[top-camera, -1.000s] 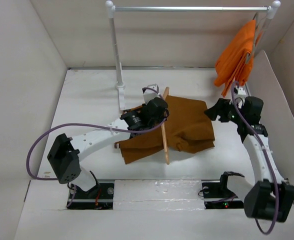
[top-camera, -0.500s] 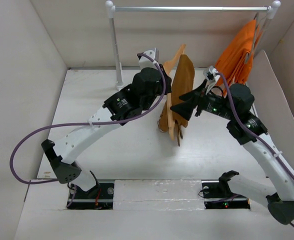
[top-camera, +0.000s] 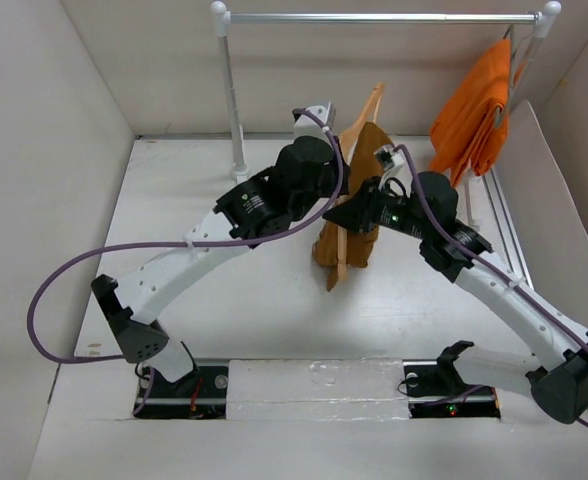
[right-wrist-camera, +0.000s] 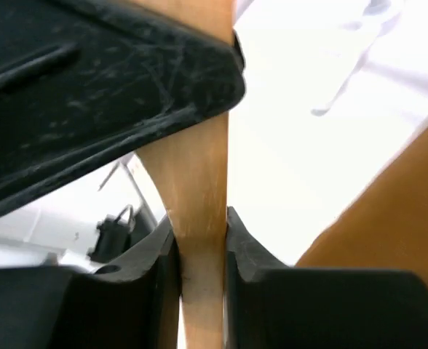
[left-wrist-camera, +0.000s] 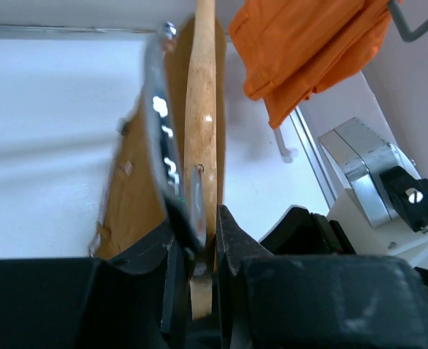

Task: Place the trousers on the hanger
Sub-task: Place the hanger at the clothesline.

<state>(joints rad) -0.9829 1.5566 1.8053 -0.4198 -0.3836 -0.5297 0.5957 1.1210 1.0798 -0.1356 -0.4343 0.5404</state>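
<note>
Top view: the left tool (left-wrist-camera: 197, 251) reaches in from the left and is closed hard on the slim pale wooden triangular hanger (top-camera: 372, 108), with no gap visible between fingers (left-wrist-camera: 227, 243) and wood. The thin metal hook (left-wrist-camera: 161, 138) runs close alongside the wood there. The hanger is lifted off the white counter (top-camera: 204, 330). Its long axis is steep, with the upper end toward the back wall and the lower tip just above the counter. The long rust-brown cloth trousers (top-camera: 362, 205) are draped over it in a folded hang, clear of the counter or barely touching it; the view does not settle which. The right tool (right-wrist-camera: 199, 251) comes in from the right, lower on the same hanger, and is closed on a wooden arm, pads (right-wrist-camera: 237, 247) flush to it. Brown cloth lies to its right in the wrist view. The two tools thus hold one hanger from opposite sides, the left one higher and nearer the hook. Judgement: the cloth appears seated on the hanger, so the next move depends on keeping that axis steady so the trousers do not slide off. Far right, a brighter orange garment (top-camera: 472, 105) hangs from the white-and-silver clothes rail (top-camera: 374, 17), well apart from the hanger.
</note>
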